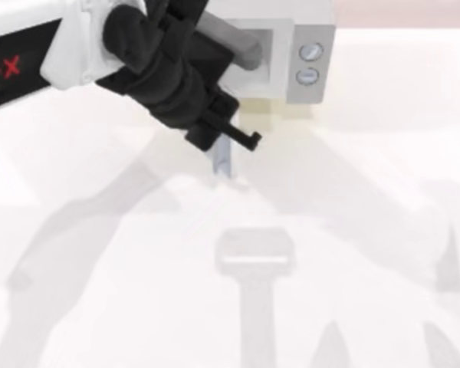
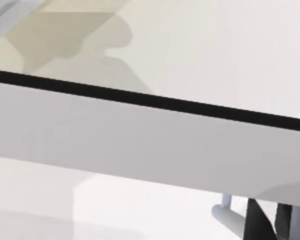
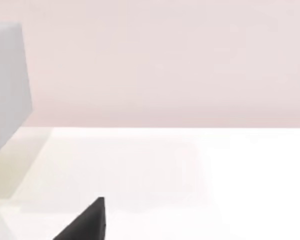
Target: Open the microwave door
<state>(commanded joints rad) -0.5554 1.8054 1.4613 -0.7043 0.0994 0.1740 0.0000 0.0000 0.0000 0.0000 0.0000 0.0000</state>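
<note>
Top view, upper centre: left gripper (image 1: 231, 139) clamps the microwave door (image 1: 222, 157), swung out from the microwave (image 1: 310, 69). Advice: pull along the hinge arc.

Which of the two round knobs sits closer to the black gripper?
The lower knob, below the upper knob on the microwave; the left gripper hangs lower.

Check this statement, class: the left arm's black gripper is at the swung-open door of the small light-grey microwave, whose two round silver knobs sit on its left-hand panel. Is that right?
Not quite. The top view shows the two round silver knobs on the right-hand panel of the small light-grey microwave, not the left. The rest holds: the left arm's black gripper is at the swung-open door.
</note>
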